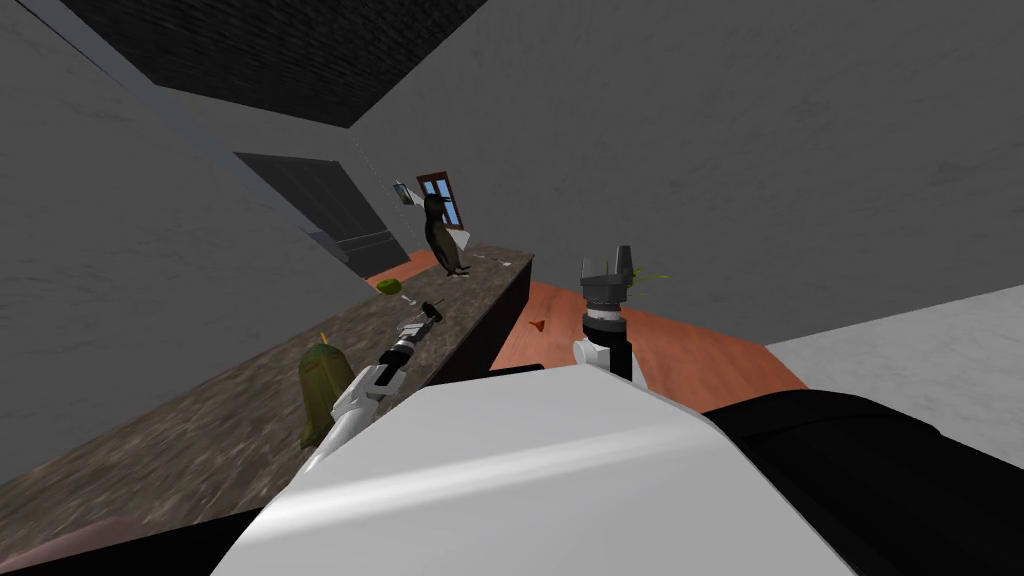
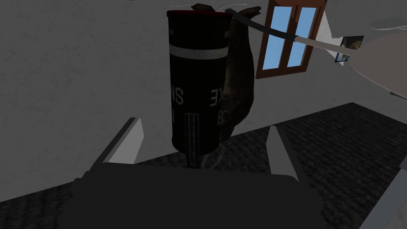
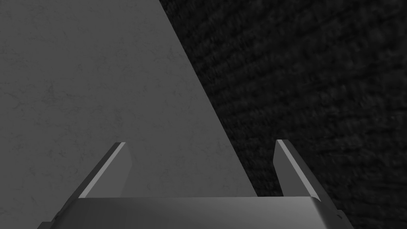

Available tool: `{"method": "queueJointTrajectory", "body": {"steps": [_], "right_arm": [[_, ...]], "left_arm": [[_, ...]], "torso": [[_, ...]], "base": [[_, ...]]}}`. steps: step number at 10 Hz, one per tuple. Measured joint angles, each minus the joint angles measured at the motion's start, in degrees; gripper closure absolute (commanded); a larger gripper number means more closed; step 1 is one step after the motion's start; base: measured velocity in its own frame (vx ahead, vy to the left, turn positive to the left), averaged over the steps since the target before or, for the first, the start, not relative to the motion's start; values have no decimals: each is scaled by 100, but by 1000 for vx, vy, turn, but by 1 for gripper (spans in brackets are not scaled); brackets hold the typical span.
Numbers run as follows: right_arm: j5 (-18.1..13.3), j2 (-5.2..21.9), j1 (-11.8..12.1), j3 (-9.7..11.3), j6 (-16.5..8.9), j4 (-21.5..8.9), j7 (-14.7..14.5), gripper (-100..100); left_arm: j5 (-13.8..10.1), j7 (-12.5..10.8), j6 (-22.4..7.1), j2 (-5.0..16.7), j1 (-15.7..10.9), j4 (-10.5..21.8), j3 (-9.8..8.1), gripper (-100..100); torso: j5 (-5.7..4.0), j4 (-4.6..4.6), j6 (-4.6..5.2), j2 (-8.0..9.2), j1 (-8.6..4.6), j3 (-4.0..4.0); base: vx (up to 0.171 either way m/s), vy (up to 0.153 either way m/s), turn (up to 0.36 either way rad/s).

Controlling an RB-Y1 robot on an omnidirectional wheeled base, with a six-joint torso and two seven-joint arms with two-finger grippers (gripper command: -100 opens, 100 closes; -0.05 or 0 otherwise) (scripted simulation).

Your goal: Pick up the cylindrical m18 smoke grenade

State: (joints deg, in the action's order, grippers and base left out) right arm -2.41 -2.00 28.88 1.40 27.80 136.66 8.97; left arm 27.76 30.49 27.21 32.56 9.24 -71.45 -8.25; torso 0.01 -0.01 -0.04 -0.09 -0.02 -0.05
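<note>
Your left gripper (image 2: 204,124), stretched forward over the counter (image 1: 200,430), has its fingers apart facing the grenade (image 2: 196,79); your right gripper (image 1: 621,262), raised, is likewise apart.

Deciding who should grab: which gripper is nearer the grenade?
Left. The left gripper is open with the grenade just ahead of it, centred; the right gripper, also open, is raised off to the side.

My left gripper (image 1: 434,310) is out over the long mottled brown counter (image 1: 200,440), between an olive bell-shaped thing (image 1: 322,385) nearer me and a small green lump (image 1: 390,286) farther on. A dark bird figure (image 1: 446,245) stands at the far end. My right gripper (image 1: 607,264) points up over the orange floor (image 1: 700,350), fingers apart.
</note>
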Motion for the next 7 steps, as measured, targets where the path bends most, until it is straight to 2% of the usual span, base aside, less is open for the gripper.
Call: {"method": "queueJointTrajectory", "body": {"steps": [2,7], "right_arm": [[0,0,0,0,0,0,0,0],[0,0,0,0,0,0,0,0]], "left_arm": [[-60,76,95,-27,-291,331,136,-100],[-220,269,234,-99,-1176,1197,610,-100]], "torso": [[0,2,0,7,0,4],[0,2,-1,8,0,5]], "base": [[-24,-1,112],[-20,0,90]]}}
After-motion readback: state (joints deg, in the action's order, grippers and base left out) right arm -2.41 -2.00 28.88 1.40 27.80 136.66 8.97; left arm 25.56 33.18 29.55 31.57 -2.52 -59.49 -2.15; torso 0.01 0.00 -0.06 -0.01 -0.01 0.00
